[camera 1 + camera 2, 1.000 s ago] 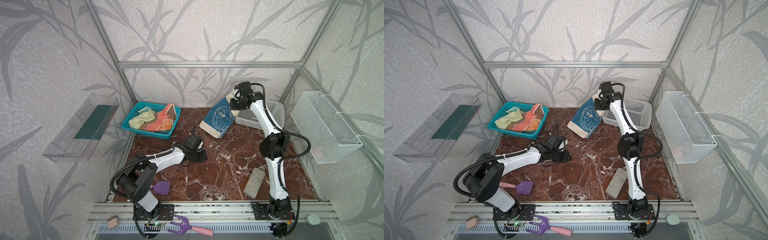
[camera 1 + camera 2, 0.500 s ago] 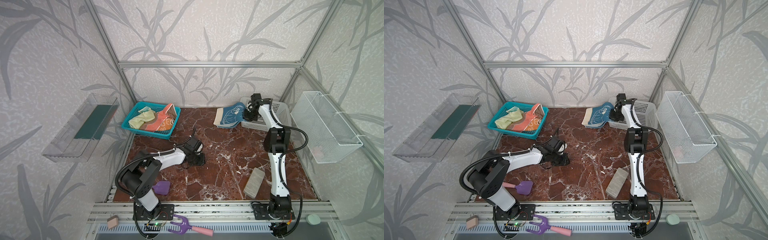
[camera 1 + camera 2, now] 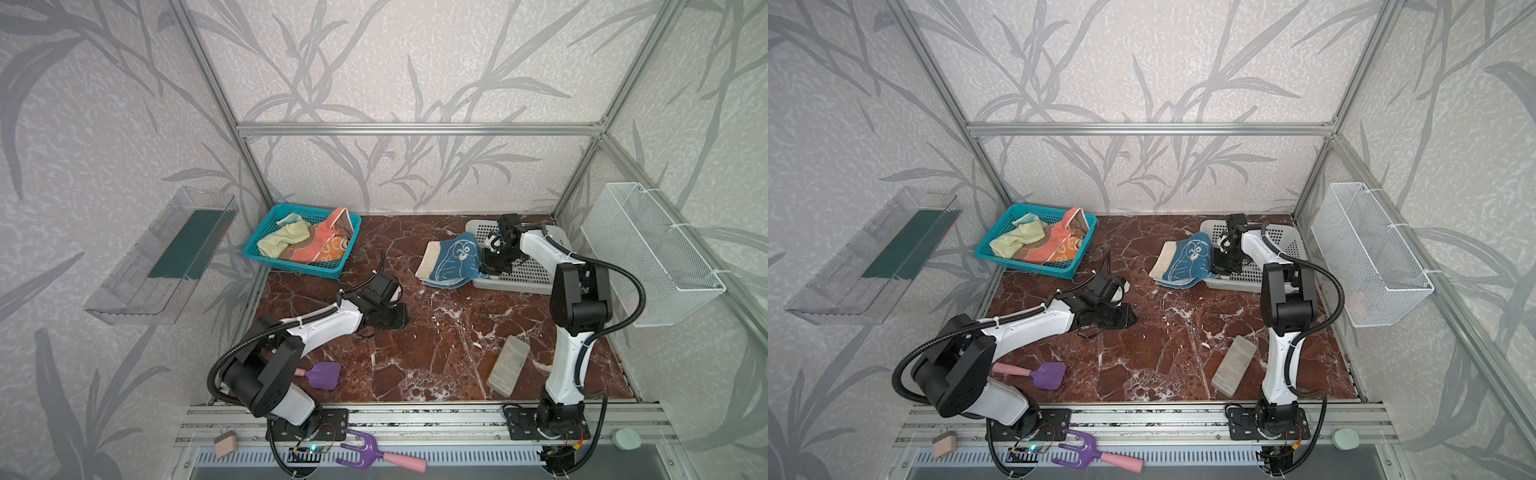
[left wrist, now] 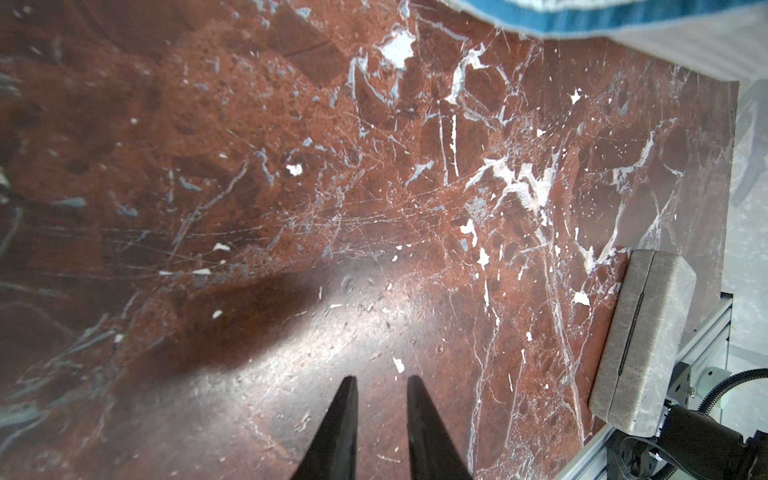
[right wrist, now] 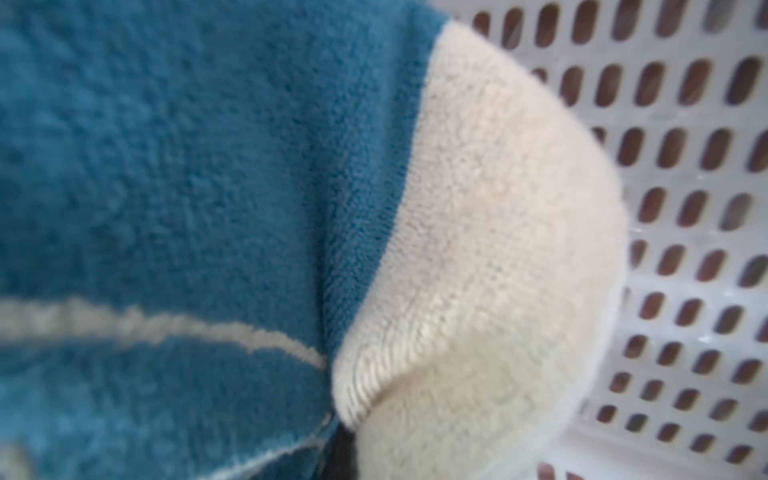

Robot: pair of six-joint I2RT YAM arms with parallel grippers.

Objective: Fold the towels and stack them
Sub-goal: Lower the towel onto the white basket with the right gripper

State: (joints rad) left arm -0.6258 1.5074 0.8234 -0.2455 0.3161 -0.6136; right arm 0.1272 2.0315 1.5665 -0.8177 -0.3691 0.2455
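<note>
Pinching the cream-edged end of the blue towel (image 3: 453,262) with the right gripper (image 3: 490,264), jaws pressed onto cloth, just over the white tray (image 3: 530,272). Draped half across the tray rim facing the middle, half on the table (image 3: 436,340), long axis running from the tray out toward the centre. Keeping the left gripper (image 4: 380,380) low over bare table, jaws slightly spread, nothing between, towel well apart ahead. Other towels (image 3: 307,247) heaped in the teal basket (image 3: 297,270). Probably pulling fully onto the tray next, with the right arm clearly nearer.
</note>
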